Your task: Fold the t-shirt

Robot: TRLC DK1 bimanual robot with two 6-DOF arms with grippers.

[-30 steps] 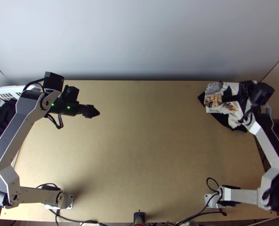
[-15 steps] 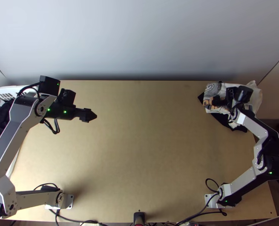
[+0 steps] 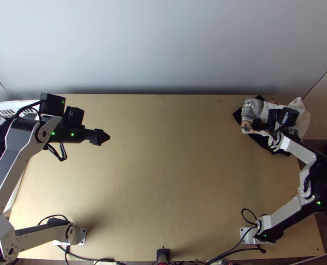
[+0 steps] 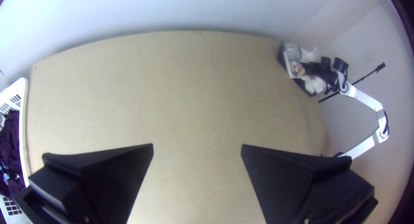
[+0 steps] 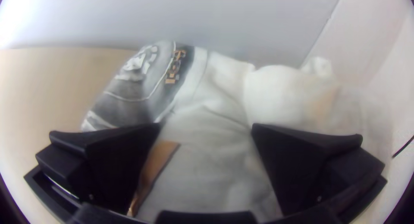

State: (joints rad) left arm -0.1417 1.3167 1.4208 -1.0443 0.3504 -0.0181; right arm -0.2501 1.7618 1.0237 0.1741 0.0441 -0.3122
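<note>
A white t-shirt with grey and orange print (image 3: 252, 105) is bunched over a black cloth (image 3: 260, 141) at the far right corner of the light wooden bench (image 3: 172, 172). Over it, the right gripper (image 5: 206, 125) is poised, fingers wide. For the likely pick-up, a firm fold of shirt alone should be pinched, then drawn inward. At left, the left gripper's (image 4: 197, 144) fingers are also wide apart.

The right hand (image 3: 255, 125) is over the bunched white t-shirt (image 3: 253, 107).
</note>
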